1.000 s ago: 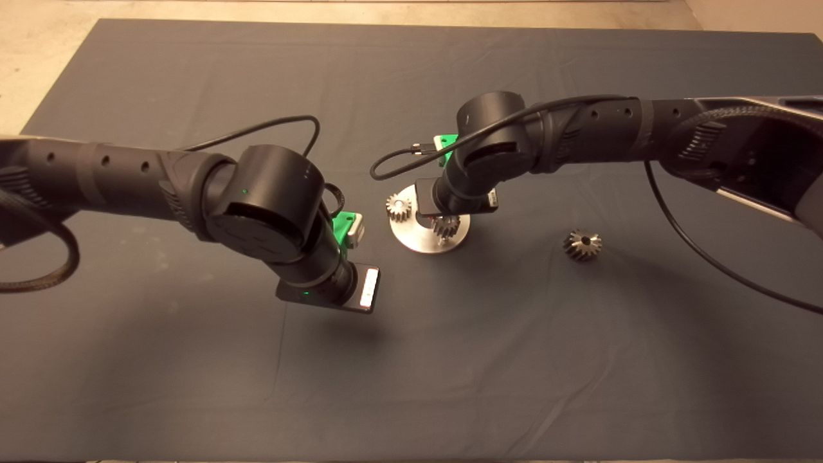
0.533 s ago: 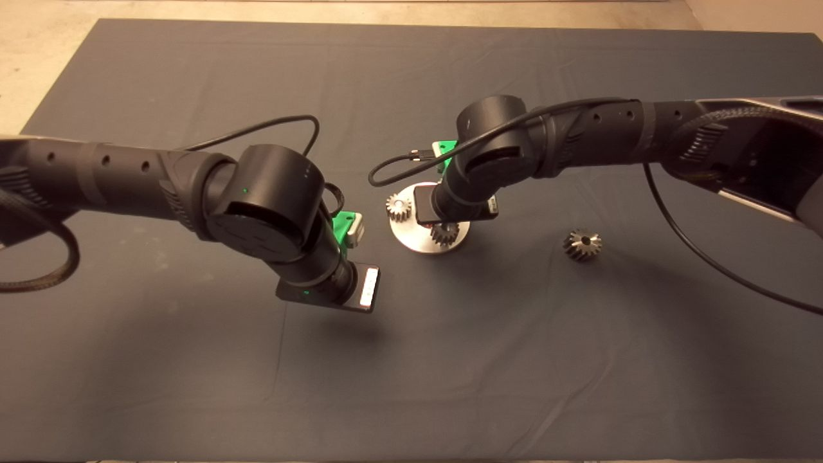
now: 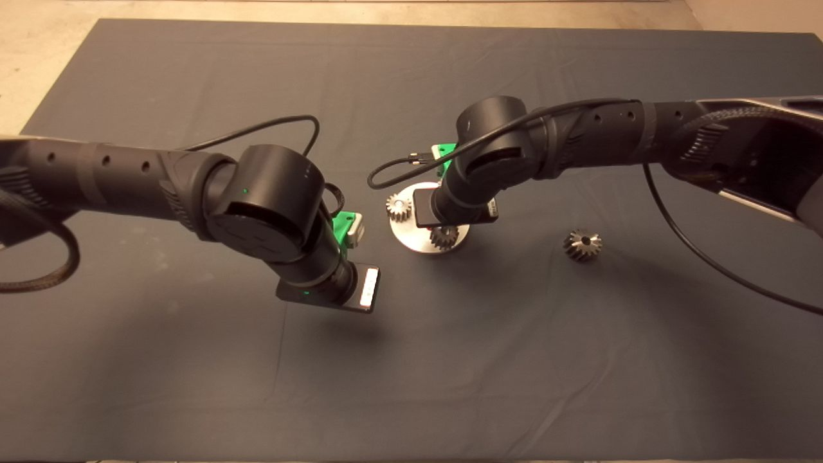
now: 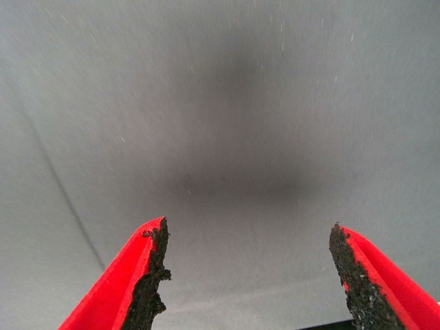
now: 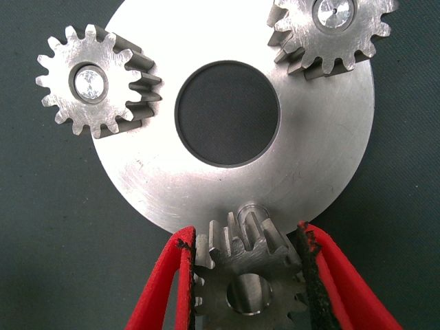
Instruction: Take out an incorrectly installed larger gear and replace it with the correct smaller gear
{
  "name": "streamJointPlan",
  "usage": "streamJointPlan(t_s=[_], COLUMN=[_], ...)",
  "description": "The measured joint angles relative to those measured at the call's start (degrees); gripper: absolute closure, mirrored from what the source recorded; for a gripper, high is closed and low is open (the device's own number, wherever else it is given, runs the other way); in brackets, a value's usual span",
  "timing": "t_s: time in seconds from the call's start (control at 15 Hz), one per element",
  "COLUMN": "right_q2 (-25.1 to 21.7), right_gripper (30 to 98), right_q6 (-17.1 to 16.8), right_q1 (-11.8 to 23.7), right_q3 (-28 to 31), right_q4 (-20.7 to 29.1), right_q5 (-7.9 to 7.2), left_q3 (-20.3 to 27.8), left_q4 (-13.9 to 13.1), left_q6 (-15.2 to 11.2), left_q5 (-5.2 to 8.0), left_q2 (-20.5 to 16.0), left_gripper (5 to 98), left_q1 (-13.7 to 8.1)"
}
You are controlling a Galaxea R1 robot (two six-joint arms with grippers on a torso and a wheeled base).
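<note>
Small gear (image 5: 247, 275): clamped between the right gripper's (image 5: 246, 275) red fingers, at the disc's rim, just beside an empty peg (image 5: 251, 208).
Disc (image 5: 323, 172): round steel plate with a central hole; two matching gears (image 5: 93, 82) (image 5: 330, 27) sit on pegs at its rim, well apart.
Large gear (image 3: 582, 244): alone on the mat (image 3: 450, 360), right of the disc, clear of both arms.
Right gripper: over the disc's near edge.
Left gripper (image 4: 247, 275): fingers apart, holding nothing, above bare mat left of the disc.
Room: wide open mat on the near side; its edges lie far from the work.
</note>
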Motion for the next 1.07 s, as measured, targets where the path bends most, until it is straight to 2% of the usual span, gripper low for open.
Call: streamJointPlan(t_s=[0.4,1.07], right_q2=[-0.1,-0.1], right_gripper=[97.5,97.5], right_q6=[-0.1,-0.2], right_q1=[0.2,0.0], right_q3=[-2.1,-2.3], right_q4=[0.2,0.2], right_q5=[0.13,0.24], left_q3=[0.0,0.0], left_q4=[0.1,0.1], left_q6=[0.0,0.0], left_q5=[0.02,0.0], left_q2=[0.0,0.0], left_gripper=[44.4,44.4], left_q1=[0.6,0.6])
